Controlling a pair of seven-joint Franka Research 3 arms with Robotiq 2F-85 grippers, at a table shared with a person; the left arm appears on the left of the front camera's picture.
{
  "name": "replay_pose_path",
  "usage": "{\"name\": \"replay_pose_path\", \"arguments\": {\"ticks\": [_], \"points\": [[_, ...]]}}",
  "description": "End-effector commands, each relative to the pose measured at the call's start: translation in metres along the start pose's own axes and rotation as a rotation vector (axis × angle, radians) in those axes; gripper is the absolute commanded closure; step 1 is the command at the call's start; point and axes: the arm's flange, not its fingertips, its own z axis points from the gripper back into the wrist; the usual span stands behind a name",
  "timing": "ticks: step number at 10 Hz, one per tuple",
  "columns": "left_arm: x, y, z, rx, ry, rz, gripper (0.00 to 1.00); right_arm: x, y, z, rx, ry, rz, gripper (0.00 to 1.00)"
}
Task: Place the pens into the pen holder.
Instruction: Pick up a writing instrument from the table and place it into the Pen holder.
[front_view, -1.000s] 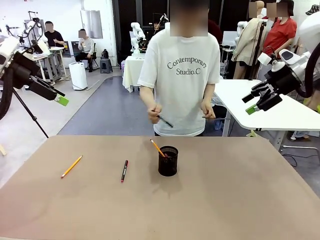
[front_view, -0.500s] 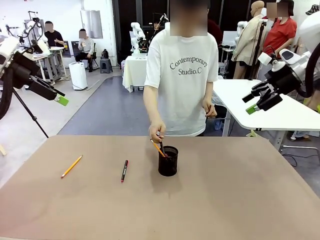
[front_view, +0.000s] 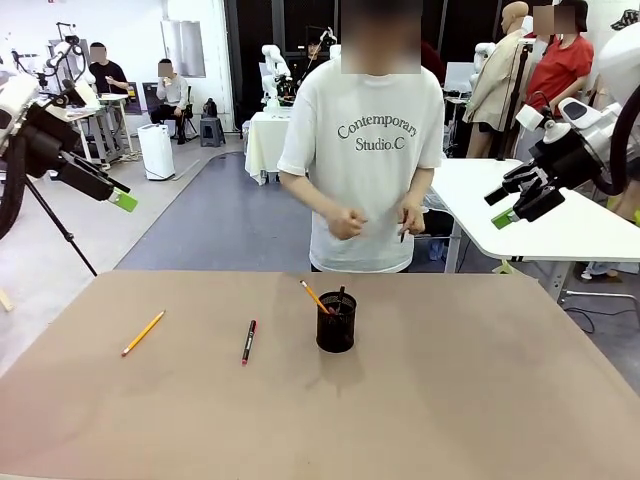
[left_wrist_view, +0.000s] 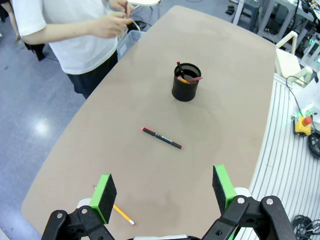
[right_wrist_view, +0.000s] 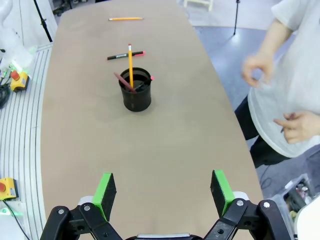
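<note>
Pen holder (front_view: 336, 330) with black pen (front_view: 248, 342) near, yellow pencil (front_view: 143, 333) farther left

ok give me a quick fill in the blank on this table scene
The black wire-mesh cylindrical pen holder stands ___ on the brown table.
___ writing sticks lie flat on the table: the yellow pencil and the black pen with red ends.
The left claw and right claw are both ___.
Missing: upright; two; open

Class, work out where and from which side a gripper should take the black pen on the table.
Grip the black pen mid-barrel, probably straight down from above, jaws across its width: it lies flat on the table with open space either side.
</note>
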Motion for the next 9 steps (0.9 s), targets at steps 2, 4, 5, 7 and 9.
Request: {"name": "replay_pose_path", "arguments": {"ticks": [2,4,5,7,9], "points": [[0.0,0.0,0.002,0.003,-0.002,-0.001,0.0,0.003,0.004,0.002,0.001,0.015,-0.02,0.0],[0.0,0.0,0.002,0.003,-0.002,-0.001,0.0,0.003,0.004,0.002,0.001,0.015,-0.02,0.0],[0.0,0.0,0.002,0.003,-0.002,-0.001,0.0,0.003,0.004,0.002,0.001,0.015,-0.02,0.0],[0.0,0.0,0.0,0.0,0.0,0.0,0.0,0.003,0.004,0.002,0.001,0.015,-0.02,0.0],[0.004,-0.007,-0.013,0.162,0.162,0.168,0.0,0.003,0.004,0.002,0.001,0.015,-0.02,0.0]]}}
